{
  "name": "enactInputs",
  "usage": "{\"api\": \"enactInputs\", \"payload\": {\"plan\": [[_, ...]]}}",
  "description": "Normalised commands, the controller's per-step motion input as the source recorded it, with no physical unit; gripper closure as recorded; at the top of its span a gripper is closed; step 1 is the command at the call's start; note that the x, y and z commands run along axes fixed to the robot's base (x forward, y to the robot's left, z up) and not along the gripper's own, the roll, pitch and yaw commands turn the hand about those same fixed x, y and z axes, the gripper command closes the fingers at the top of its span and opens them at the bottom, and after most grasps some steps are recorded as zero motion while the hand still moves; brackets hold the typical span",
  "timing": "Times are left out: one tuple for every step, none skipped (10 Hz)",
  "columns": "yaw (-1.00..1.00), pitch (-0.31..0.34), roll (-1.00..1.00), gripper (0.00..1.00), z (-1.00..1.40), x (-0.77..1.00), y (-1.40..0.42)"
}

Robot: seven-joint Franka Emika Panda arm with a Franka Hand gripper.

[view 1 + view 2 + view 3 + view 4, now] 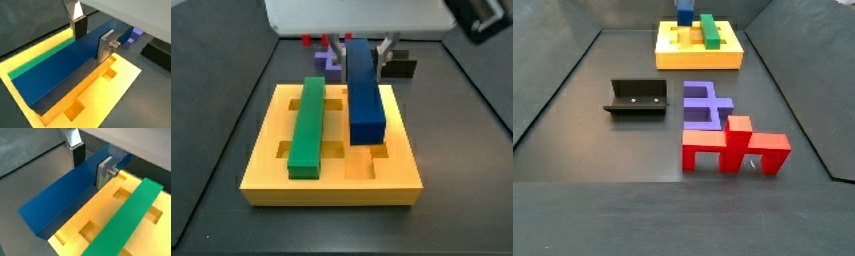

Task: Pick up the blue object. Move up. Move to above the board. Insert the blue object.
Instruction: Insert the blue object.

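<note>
My gripper (92,37) is shut on the blue object (57,67), a long dark blue bar held on edge between the silver fingers (105,45). It also shows in a wrist view (60,198). In a side view the blue bar (365,90) is held lengthwise over the right half of the yellow board (331,180), parallel to and right of the green bar (309,125) seated in the board. The bar does not touch the board. In a side view the board (667,58) is far off, with the blue bar (684,12) and gripper above it.
A purple stepped block (704,105), a red block (734,148) and the dark fixture (636,98) stand on the dark floor away from the board. Open rectangular cut-outs (107,75) lie in the board beside the blue bar.
</note>
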Motion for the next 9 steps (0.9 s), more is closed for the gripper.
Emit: {"api": "enactInputs", "payload": {"plan": [[0.07, -0.194, 0.08, 1.0, -0.79, -0.09, 0.0], [0.09, -0.18, 0.04, 1.0, -0.71, -0.05, 0.0], [0.04, -0.146, -0.07, 1.0, -0.53, -0.04, 0.0], [0.02, -0.061, -0.05, 1.0, -0.45, 0.0, 0.0], [0.0, 0.0, 0.0, 1.0, -0.37, 0.01, 0.0], [0.0, 0.0, 0.02, 1.0, -0.32, 0.0, -0.02], [0.02, 0.0, 0.05, 1.0, -0.31, 0.02, -0.09], [0.01, 0.0, 0.04, 1.0, -0.27, 0.07, -0.18], [0.0, 0.0, 0.06, 1.0, -0.27, 0.18, -0.26]]}}
